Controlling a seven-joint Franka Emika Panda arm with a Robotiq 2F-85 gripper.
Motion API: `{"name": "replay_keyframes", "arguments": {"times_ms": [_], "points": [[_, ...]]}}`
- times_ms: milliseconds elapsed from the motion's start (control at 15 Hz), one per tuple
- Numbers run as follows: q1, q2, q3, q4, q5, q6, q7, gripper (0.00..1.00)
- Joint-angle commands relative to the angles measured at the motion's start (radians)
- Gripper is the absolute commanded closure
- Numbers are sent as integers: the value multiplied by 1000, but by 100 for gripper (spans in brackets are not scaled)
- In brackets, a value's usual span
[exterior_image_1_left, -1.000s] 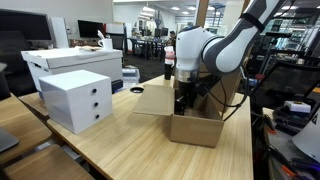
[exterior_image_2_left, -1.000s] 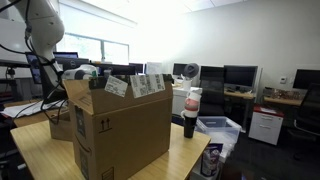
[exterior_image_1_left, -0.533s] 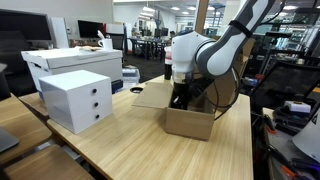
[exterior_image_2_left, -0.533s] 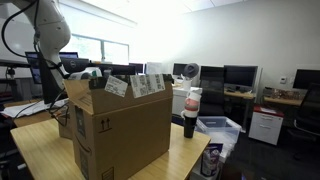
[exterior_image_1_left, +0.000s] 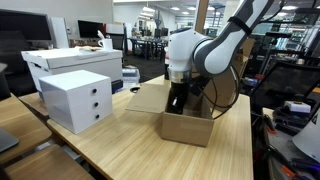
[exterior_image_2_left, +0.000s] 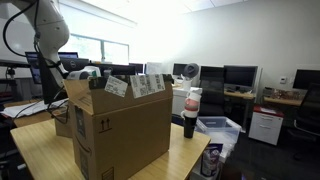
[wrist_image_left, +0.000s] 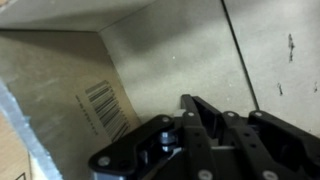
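Shifted sideways since earlier, box (exterior_image_1_left: 185, 126) is sitting on table (exterior_image_1_left: 110, 150). Gripper (exterior_image_1_left: 177, 99) is dipping inside it, jaws together, pinch on cardboard unclear. Risk: a sideways pull tipping or tearing the light box.

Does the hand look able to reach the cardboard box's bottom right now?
Probably yes: the hand is down inside the cardboard box, and the wrist view shows only bare cardboard ahead of it.
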Motion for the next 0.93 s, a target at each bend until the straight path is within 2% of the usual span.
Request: {"name": "replay_keyframes", "arguments": {"times_ms": [0, 400, 467, 533, 867], "points": [[-9, -57, 55, -39, 61, -59, -146, 96], [11, -114, 52, -31, 23, -119, -127, 96], [25, -130, 43, -41, -10, -110, -92, 70], [29, -135, 31, -34, -45, -97, -78, 69], [29, -121, 13, -14, -160, -83, -31, 39]]}}
